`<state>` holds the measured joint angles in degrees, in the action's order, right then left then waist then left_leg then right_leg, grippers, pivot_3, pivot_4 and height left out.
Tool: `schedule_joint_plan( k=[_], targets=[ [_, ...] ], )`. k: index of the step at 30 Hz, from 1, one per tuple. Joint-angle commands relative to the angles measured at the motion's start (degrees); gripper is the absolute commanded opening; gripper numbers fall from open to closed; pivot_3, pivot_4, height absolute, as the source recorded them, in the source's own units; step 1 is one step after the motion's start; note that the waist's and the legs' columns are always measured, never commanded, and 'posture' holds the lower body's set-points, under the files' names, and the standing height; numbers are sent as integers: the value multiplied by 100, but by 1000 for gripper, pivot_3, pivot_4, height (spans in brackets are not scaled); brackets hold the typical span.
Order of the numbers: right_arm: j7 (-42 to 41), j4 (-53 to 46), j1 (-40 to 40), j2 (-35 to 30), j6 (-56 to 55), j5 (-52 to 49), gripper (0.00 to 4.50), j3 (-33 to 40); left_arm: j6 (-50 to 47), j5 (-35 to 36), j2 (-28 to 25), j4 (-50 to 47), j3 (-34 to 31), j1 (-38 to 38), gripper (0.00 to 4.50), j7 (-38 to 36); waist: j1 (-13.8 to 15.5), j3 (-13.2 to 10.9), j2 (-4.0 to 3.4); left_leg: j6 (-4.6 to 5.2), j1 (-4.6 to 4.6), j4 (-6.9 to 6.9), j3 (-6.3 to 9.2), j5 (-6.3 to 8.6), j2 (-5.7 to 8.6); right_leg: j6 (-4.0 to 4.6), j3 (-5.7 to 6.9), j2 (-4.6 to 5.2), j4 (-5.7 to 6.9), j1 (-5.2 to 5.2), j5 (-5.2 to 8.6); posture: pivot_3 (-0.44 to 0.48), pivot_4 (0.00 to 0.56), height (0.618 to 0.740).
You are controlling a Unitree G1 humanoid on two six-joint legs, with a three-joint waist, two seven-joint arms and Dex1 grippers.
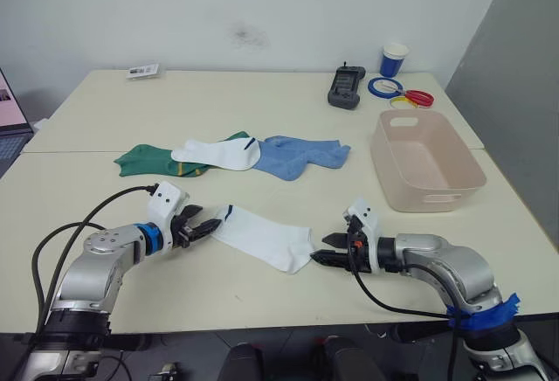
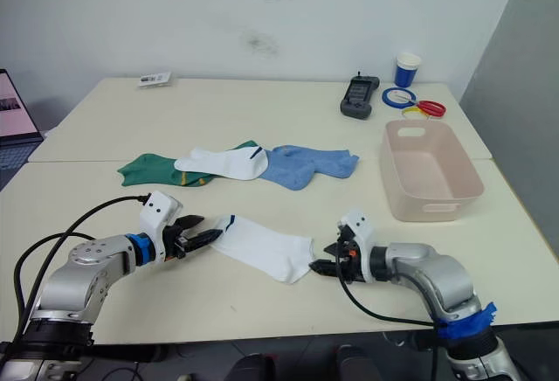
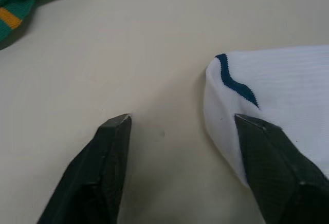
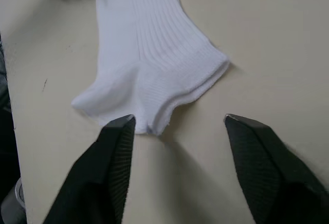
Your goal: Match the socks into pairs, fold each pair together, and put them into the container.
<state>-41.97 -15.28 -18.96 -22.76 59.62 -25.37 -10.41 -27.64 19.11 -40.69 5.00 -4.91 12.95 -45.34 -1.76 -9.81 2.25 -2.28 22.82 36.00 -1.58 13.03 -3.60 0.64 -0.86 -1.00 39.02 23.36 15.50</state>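
A white sock (image 1: pixel 262 237) with a dark mark at its toe lies flat near the table's front, between my two grippers. My left gripper (image 1: pixel 203 225) is open at its toe end (image 3: pixel 234 80), one finger (image 3: pixel 272 167) over the sock's edge. At the cuff end (image 4: pixel 154 85) my right gripper (image 1: pixel 327 250) is open, fingers apart just short of the cuff. Farther back lie a second white sock (image 1: pixel 218 153), a dark green sock (image 1: pixel 153 161) with yellow marks and a light blue sock (image 1: pixel 301 155), overlapping. The pale pink container (image 1: pixel 425 161) stands at the right, with nothing inside.
At the back right are a black handheld device (image 1: pixel 347 87), a blue-and-white cup (image 1: pixel 393 60) and coloured tape rings (image 1: pixel 400 94). A small card (image 1: pixel 142 71) lies at the back left. A laptop edge (image 1: pixel 7 123) shows at far left.
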Motion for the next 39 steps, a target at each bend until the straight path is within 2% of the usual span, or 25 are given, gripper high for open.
schedule_joint_plan(
  k=[1,6,7,10,14,19,24,27,29,33,39],
  targets=[
    [-24,-42,-57,86,194,-280,1762,22,-137,83,39,-166,24,-94,1964,-146,3,0,-1,0,1,0,1,0,0,0,0,0,0,0,0,0,150,740],
    [-118,-106,-43,21,248,-432,0,-3,-200,107,70,-282,-8,-180,348,-129,5,-1,-1,0,4,0,-1,0,0,-1,-3,7,-1,1,0,0,150,740],
    [-124,-119,-47,28,283,-492,0,9,-218,120,77,-322,-16,-207,45,-122,4,-1,-1,0,3,1,-1,0,0,-1,-3,7,-1,1,0,0,150,740],
    [-60,-84,-78,47,278,-544,0,78,-343,217,84,-581,-91,-362,45,-68,1,-1,-1,0,3,0,0,0,0,-1,-1,5,-1,1,0,0,150,740],
    [-289,-21,-176,-310,299,-694,0,273,-755,542,37,-1405,-254,-978,45,-117,-9,-1,-1,0,5,-1,0,0,-4,-2,-4,6,-2,3,0,0,150,740],
    [-1027,265,-399,-1050,230,-916,0,356,-1261,982,191,-2459,-502,-1682,45,202,-4,-3,-2,1,5,-1,-3,1,-5,-3,-7,17,-4,3,1,0,150,740],
    [-1963,937,-683,-1759,-113,-785,0,69,-1727,1270,543,-3197,-555,-1905,45,748,3,-5,1,3,7,0,0,2,2,-3,-4,15,-6,2,1,0,150,740],
    [-2245,1312,-886,-1848,-242,-721,0,-38,-1635,1052,624,-3353,-330,-2017,45,948,-7,-5,1,4,5,0,0,3,6,-3,-5,6,-6,3,1,0,150,740],
    [-2423,1568,-1064,-1870,-275,-691,0,-115,-1663,1030,902,-3479,-233,-2048,45,1277,-14,-7,-2,4,2,0,1,3,4,-2,-6,0,-3,3,1,0,150,740],
    [-2699,1839,-1184,-1946,-477,-514,0,-333,-1693,982,1136,-3671,-74,-2170,45,1559,2,-7,-1,4,4,3,3,3,4,-2,-5,0,-2,2,0,0,150,740],
    [-2845,2242,-1284,-1877,-714,-292,0,-439,-1445,717,1566,-3618,-169,-2164,45,2193,11,-7,-1,4,5,4,0,3,7,-2,-7,3,-4,1,0,0,150,740]
  ],
)
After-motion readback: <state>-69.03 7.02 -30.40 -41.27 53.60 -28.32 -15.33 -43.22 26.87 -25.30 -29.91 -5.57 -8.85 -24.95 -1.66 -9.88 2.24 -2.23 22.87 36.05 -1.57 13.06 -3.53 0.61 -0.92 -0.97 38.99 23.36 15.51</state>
